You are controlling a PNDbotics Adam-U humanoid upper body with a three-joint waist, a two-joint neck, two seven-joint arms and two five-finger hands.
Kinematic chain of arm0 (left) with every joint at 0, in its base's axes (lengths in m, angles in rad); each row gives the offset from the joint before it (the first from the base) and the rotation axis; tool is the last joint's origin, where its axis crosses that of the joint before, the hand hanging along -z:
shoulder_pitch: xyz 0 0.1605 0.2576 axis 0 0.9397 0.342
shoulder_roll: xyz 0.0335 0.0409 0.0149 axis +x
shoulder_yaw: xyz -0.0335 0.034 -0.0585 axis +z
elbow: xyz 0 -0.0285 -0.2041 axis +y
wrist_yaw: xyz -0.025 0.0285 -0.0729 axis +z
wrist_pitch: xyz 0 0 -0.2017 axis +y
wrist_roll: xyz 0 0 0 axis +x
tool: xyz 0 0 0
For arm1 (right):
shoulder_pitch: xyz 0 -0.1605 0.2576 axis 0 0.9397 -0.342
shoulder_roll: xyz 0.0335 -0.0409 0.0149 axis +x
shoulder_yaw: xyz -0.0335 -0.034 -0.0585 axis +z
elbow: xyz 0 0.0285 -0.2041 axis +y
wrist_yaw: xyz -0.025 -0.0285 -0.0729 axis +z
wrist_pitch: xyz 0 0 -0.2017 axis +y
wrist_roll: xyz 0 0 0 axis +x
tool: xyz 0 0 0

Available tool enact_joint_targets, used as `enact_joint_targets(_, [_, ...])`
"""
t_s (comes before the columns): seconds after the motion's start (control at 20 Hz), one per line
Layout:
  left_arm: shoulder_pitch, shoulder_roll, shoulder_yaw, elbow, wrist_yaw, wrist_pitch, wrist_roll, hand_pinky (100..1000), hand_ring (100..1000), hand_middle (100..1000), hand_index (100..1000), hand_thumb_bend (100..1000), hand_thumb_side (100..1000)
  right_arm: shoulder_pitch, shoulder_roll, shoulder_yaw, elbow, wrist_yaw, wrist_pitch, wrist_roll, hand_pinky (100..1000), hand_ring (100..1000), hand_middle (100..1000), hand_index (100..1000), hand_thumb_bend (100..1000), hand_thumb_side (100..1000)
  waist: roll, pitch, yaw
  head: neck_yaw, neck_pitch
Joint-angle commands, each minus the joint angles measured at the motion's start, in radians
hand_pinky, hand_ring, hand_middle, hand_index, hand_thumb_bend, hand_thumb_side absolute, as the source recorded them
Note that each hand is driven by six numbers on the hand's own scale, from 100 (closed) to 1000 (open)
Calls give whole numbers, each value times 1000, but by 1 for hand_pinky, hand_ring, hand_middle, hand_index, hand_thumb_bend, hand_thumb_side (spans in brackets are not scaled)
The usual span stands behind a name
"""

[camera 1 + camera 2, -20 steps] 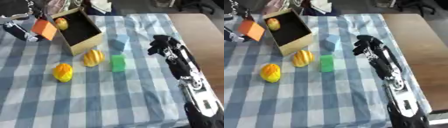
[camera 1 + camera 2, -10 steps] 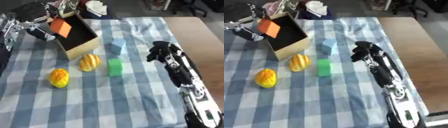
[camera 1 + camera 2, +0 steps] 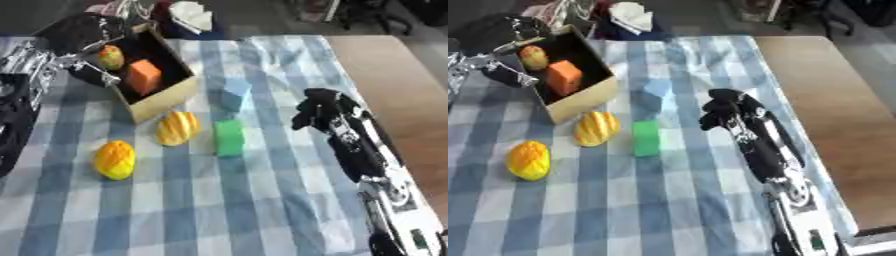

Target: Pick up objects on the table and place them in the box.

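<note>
A blue-and-white checked cloth (image 3: 262, 210) covers the table, and the right arm runs up it from the lower right corner to the right hand (image 3: 320, 109), which hangs well above the cloth with its fingers curled in and nothing between them. That hand looks idle, parked clear of the work. Far to its left, at the table's upper corner, the left hand (image 3: 80, 39) hovers at the rim of the box (image 3: 164, 97); its fingers are spread. Its place at the box's edge suggests a delivery just completed.

The box, an open cardboard carton with a dark inside, sits tilted on the cloth. Inside it, just right of the left hand, lie an orange block (image 3: 143, 76) and a small yellow-red fruit (image 3: 110, 56), so part of the job appears done.

Four things are yet to be boxed, all between the two hands. A green block (image 3: 230, 137) lies nearest the right hand, to its left. A pale blue block (image 3: 234, 93) stands above it, just beside the box. A ribbed yellow-orange croissant (image 3: 178, 128) rests below the box, and a rounder yellow fruit (image 3: 115, 159) lies farther down and left.
</note>
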Motion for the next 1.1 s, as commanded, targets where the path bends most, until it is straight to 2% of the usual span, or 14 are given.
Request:
enact_joint_targets(0.05, [-16, 21, 6, -7, -8, -3, 24, 798, 774, 839, 905, 574, 227, -15, -1, -1, -11, 0, 0, 2, 584, 591, 602, 768, 100, 591, -7, -2, -1, -4, -1])
enact_joint_targets(0.15, [-15, 24, 4, -12, -4, -12, 34, 796, 767, 827, 898, 574, 223, -14, -2, -2, -10, 1, 0, 0, 584, 591, 602, 768, 100, 591, -6, -3, 1, -6, 3])
enact_joint_targets(0.3, [-11, 42, -11, -39, 44, -52, 29, 780, 715, 756, 856, 497, 213, -13, -7, -5, -8, 3, 0, -2, 584, 591, 602, 768, 100, 594, -1, -5, 10, -16, 9])
enact_joint_targets(0.45, [2, 85, -56, -119, 140, -134, -18, 767, 673, 716, 837, 486, 225, -10, -17, -10, -3, 10, 0, -7, 583, 591, 602, 768, 100, 595, 6, -9, 25, -28, 16])
enact_joint_targets(0.5, [11, 108, -80, -157, 169, -172, -50, 764, 680, 724, 838, 509, 276, -9, -20, -12, -3, 12, -1, -9, 583, 591, 602, 768, 100, 594, 8, -10, 30, -33, 18])
enact_joint_targets(0.65, [50, 187, -146, -286, 242, -267, -156, 763, 686, 721, 834, 553, 343, -6, -29, -16, 1, 16, -2, -14, 583, 590, 601, 768, 100, 596, 16, -14, 47, -45, 23])
enact_joint_targets(0.85, [100, 250, -203, -407, 316, -291, -257, 763, 689, 718, 832, 561, 398, -2, -38, -22, 4, 21, -4, -19, 583, 590, 601, 768, 100, 594, 21, -19, 62, -55, 25])
enact_joint_targets(1.1, [145, 264, -254, -496, 334, -285, -366, 766, 704, 731, 844, 585, 453, 4, -48, -26, 7, 24, -5, -25, 583, 590, 601, 768, 100, 595, 23, -25, 80, -56, 27])
